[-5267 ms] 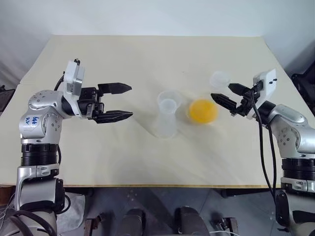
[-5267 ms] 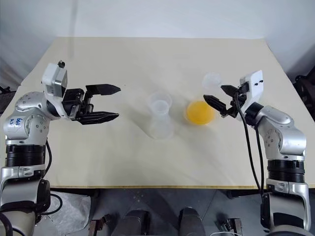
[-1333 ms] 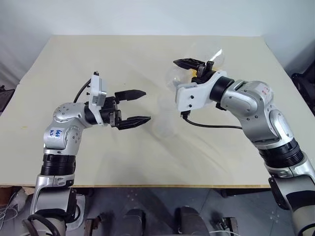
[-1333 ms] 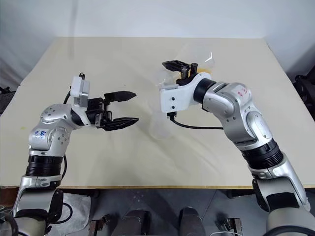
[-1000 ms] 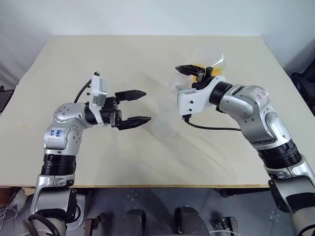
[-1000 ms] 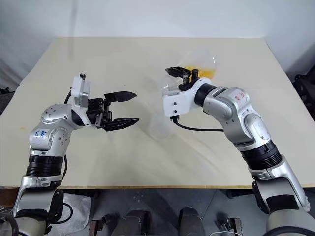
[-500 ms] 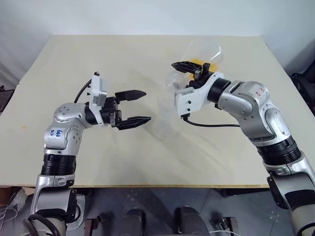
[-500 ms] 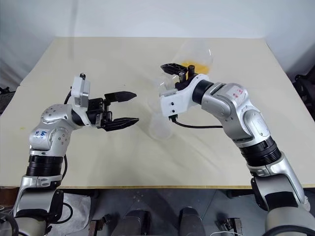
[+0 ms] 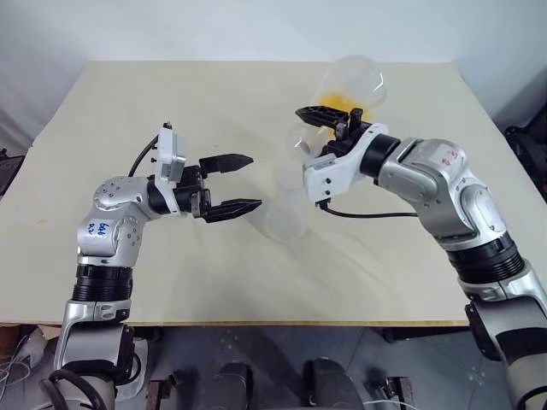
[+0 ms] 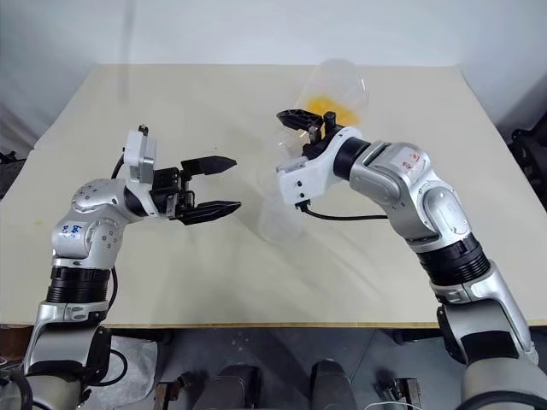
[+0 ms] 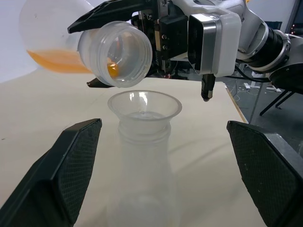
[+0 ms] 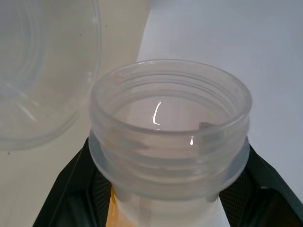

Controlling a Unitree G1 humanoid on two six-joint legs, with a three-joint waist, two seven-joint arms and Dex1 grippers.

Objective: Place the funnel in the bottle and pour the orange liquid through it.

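My right gripper (image 9: 329,117), clamped on the long-necked flask (image 11: 115,54), just tipped it further over the funnel (image 11: 144,104); orange liquid (image 11: 57,60) nearing the mouth; left gripper (image 9: 232,183) hanging open beside the bottle (image 11: 144,189).

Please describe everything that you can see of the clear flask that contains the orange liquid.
The clear round-bellied plastic flask is held in the air by its threaded neck in the shut right gripper. It is tipped nearly on its side, its open mouth just above the small clear funnel seated in the clear conical bottle. Shallow orange liquid pools in its belly, some reaching the mouth.
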